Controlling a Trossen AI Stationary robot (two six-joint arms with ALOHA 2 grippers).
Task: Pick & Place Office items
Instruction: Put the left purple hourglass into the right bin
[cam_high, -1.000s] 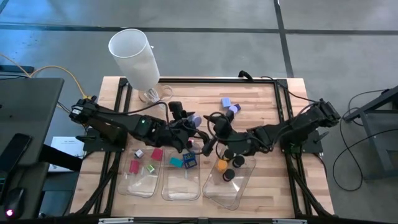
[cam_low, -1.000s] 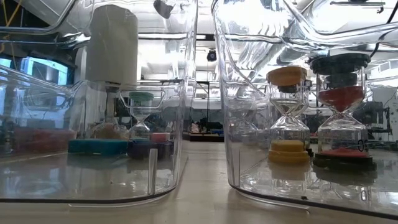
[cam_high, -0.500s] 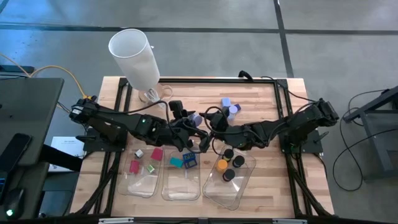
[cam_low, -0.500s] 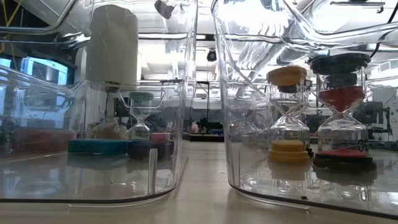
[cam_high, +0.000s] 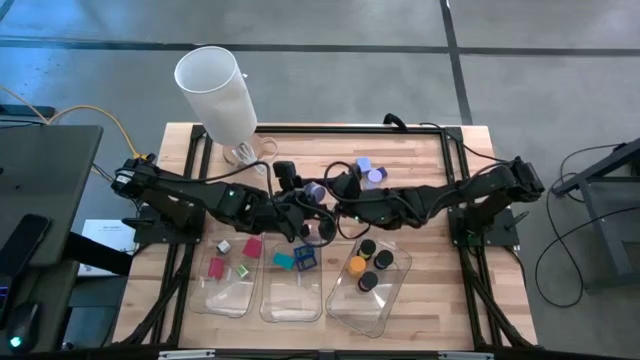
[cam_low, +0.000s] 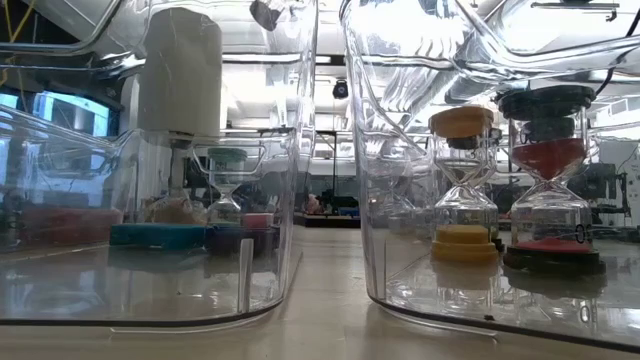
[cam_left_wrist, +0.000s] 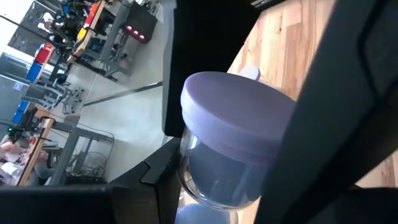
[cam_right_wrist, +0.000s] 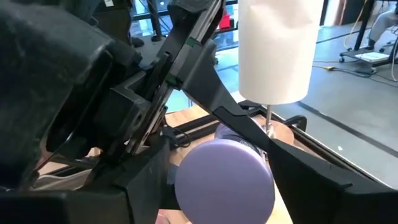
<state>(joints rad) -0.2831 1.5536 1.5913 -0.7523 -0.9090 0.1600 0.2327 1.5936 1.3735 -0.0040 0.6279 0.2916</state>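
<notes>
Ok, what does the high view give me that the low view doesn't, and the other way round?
Only the high view: both arms meeting mid-table, left gripper and right gripper, plus loose lavender pieces on the bare wood. Only the low view: the orange-capped piece is an hourglass sand timer, standing upright. Both: the clear plastic trays, the tall white cylinder and the flat teal block.

A grey concrete floor (cam_high: 560, 60) with dark seam lines surrounds the wooden table (cam_high: 420, 150); a dark desk (cam_high: 40, 190) fills the frame's left edge.
</notes>
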